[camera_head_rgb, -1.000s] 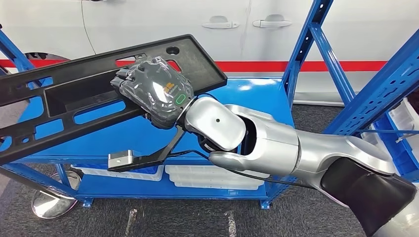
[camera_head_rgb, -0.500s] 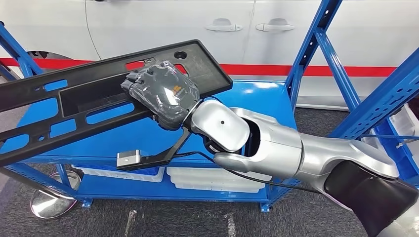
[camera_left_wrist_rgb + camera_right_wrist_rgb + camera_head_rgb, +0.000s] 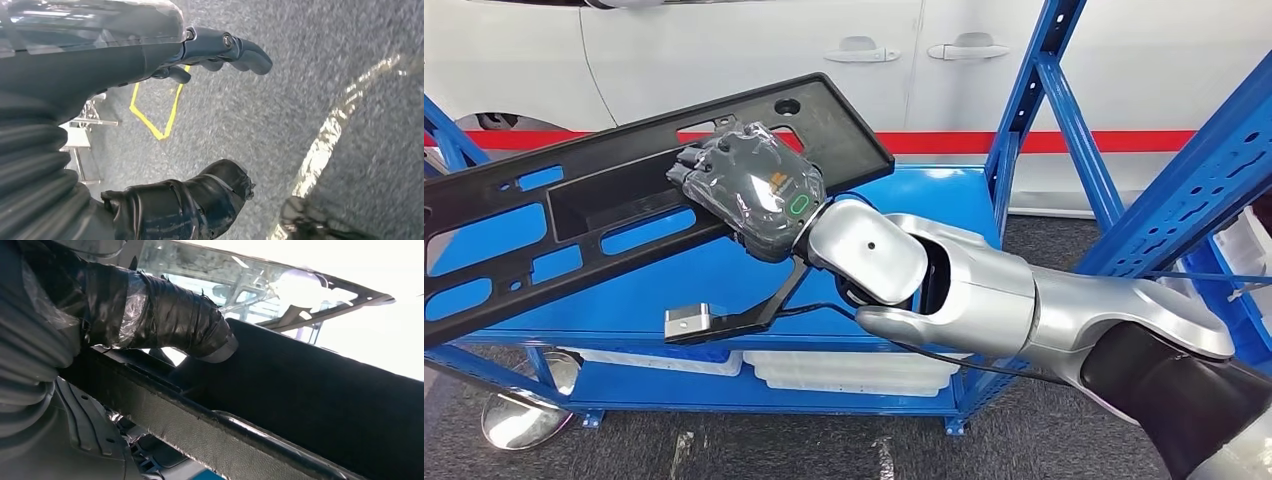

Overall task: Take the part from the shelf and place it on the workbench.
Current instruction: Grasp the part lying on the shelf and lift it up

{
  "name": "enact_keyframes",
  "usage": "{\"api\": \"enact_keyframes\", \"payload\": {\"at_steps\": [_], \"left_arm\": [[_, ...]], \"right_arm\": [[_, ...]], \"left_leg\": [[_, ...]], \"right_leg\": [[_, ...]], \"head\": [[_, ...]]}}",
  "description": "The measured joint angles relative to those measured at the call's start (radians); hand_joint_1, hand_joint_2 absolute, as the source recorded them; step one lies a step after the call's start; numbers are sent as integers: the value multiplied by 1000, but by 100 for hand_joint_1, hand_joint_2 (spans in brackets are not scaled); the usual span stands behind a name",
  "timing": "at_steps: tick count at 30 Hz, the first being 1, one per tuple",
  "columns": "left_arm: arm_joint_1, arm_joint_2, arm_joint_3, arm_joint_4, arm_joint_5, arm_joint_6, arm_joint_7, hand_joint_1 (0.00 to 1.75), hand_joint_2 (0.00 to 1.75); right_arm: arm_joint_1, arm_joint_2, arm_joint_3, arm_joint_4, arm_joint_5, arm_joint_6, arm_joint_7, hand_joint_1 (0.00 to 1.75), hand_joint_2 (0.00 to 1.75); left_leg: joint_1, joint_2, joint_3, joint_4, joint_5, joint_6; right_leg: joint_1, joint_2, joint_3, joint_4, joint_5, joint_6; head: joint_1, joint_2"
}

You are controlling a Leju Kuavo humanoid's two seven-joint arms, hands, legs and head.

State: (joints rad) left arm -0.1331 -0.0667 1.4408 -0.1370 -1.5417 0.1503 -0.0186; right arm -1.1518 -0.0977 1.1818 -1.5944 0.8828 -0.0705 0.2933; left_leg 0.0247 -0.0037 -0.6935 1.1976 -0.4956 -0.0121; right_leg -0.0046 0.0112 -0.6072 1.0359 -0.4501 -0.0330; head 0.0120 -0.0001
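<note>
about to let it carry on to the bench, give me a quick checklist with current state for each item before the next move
1. Right hand holds the long black part: ok, its thumb presses on the panel.
2. Part lifted clear of the blue shelf: ok.
3. Part level: not ok, it is tilted, far end higher.
4. Part's left end clear of the blue upright: cannot tell.
5. Left hand free: ok, open over the floor.
6. Workbench ready: cannot tell.
</note>
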Motion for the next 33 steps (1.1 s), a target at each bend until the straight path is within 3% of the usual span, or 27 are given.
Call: {"api": "enact_keyframes", "payload": {"at_steps": [2, 3, 5, 7, 9, 11, 12, 13, 14, 17, 18, 22, 24, 26, 27, 28, 29, 30, 31, 33], "left_arm": [[0, -3, 0, 0, -2, 0, 3, 0, 175], [-1, -4, 0, 0, -3, 0, 5, 0, 175], [-3, -4, 1, 0, -3, 1, 9, 0, 175], [-4, -5, 2, 0, 0, 2, 15, 0, 175], [-3, -6, 4, 0, 3, 4, 16, 0, 175], [-4, -6, 5, 0, 2, 6, 16, 0, 175], [-4, -6, 5, 0, 1, 7, 15, 0, 175], [-4, -6, 5, 0, 1, 8, 15, 0, 175], [-4, -6, 5, 0, 1, 8, 15, 0, 175], [-5, -6, 7, 0, 0, 9, 15, 0, 175], [-5, -6, 7, 0, 0, 9, 15, 0, 175], [-4, -6, 11, 1, 0, 9, 15, 0, 175], [-3, -6, 12, 1, 0, 9, 15, 0, 175], [-3, -6, 13, 1, 0, 9, 15, 0, 175], [-4, -5, 14, 1, 0, 10, 15, 0, 175], [-4, -5, 15, 1, 0, 10, 15, 0, 175], [-4, -4, 16, 1, 0, 10, 15, 0, 175], [-4, -4, 17, 1, 0, 10, 15, 0, 175], [-5, -4, 18, 1, 0, 10, 15, 0, 175], [-8, -3, 19, 1, 0, 10, 15, 0, 175]], "right_arm": [[-7, 2, 0, 1, 0, 0, -1, 175, 175], [-10, 2, 0, 2, 2, 0, -2, 175, 175], [-13, 2, 1, 4, 15, -1, 0, 175, 175], [-13, 3, 1, 6, 32, -2, 6, 175, 175], [-13, 3, 1, 6, 38, -5, 14, 175, 175], [-10, 2, 1, 8, 39, -7, 18, 175, 175], [-7, 2, 1, 9, 39, -7, 19, 175, 175], [-4, 2, 1, 10, 39, -7, 20, 175, 175], [-2, 2, 1, 12, 39, -7, 21, 175, 175], [-2, 2, 2, 14, 39, -7, 22, 175, 175], [-2, 2, 2, 14, 39, -7, 22, 175, 175], [-3, 3, 2, 15, 39, -7, 23, 175, 175], [-3, 4, 2, 16, 39, -7, 23, 175, 175], [-3, 4, 2, 16, 39, -7, 23, 175, 175], [-3, 4, 2, 17, 39, -7, 23, 175, 175], [-2, 4, 2, 18, 39, -7, 23, 175, 175], [-2, 4, 2, 19, 39, -6, 23, 175, 175], [-1, 4, 2, 19, 39, -6, 23, 175, 175], [-2, 4, 3, 20, 39, -7, 23, 175, 175], [-3, 4, 3, 21, 39, -7, 23, 175, 175]], "left_leg": [[-11, 0, 52, -119, 56, 19], [-16, -1, 67, -152, 66, 24], [-21, -3, 73, -171, 67, 28], [-15, -1, 77, -187, 75, 32], [-9, 3, 80, -202, 85, 38], [-10, 4, 73, -202, 90, 43], [-10, 4, 68, -199, 91, 43], [-10, 4, 62, -196, 93, 42], [-10, 4, 56, -192, 95, 41], [-9, 2, 39, -176, 102, 31], [-10, 2, 35, -173, 105, 26], [-9, -1, 21, -171, 114, -2], [-6, -1, -1, -119, 55, -12], [-4, 0, -33, -1, -39, -19], [-4, 0, -44, 57, -68, -22], [-4, 0, -44, 92, -78, -24], [-4, 0, -26, 95, -66, -24], [-4, 0, 10, 58, -42, -23], [-4, 0, 60, -5, -21, -19], [-9, -2, 154, -135, -12, -10]], "right_leg": [[6, 1, 5, 1, -5, 3], [7, 0, 5, 1, -5, 6], [6, -1, 2, 0, -2, 14], [7, -2, -2, 5, -13, 24], [6, -3, -28, 68, -65, 34], [2, -3, -74, 191, -135, 40], [0, -4, -92, 242, -153, 43], [-1, -4, -94, 259, -153, 45], [-3, -4, -75, 235, -134, 46], [-4, -6, 35, 51, -66, 41], [-1, -6, 54, 16, -57, 36], [-1, -5, 45, -3, -33, 11], [-5, -7, 31, -11, -13, -5], [-4, -8, 10, -10, 4, -11], [-4, -9, -2, -9, 12, -11], [-3, -9, -14, -7, 19, -10], [-3, -9, -26, -5, 27, -9], [-3, -9, -38, -3, 34, -6], [-4, -9, -47, 0, 41, -3], [-1, -10, -58, 2, 53, 6]], "head": [[1, 0], [1, 0], [0, 0], [1, 0], [4, 0], [6, 0], [7, 0], [7, 0], [7, 0], [7, 0], [7, 0], [6, 0], [6, 0], [6, 0], [6, 0], [6, 0], [6, 0], [6, 0], [6, 0], [6, 0]]}}
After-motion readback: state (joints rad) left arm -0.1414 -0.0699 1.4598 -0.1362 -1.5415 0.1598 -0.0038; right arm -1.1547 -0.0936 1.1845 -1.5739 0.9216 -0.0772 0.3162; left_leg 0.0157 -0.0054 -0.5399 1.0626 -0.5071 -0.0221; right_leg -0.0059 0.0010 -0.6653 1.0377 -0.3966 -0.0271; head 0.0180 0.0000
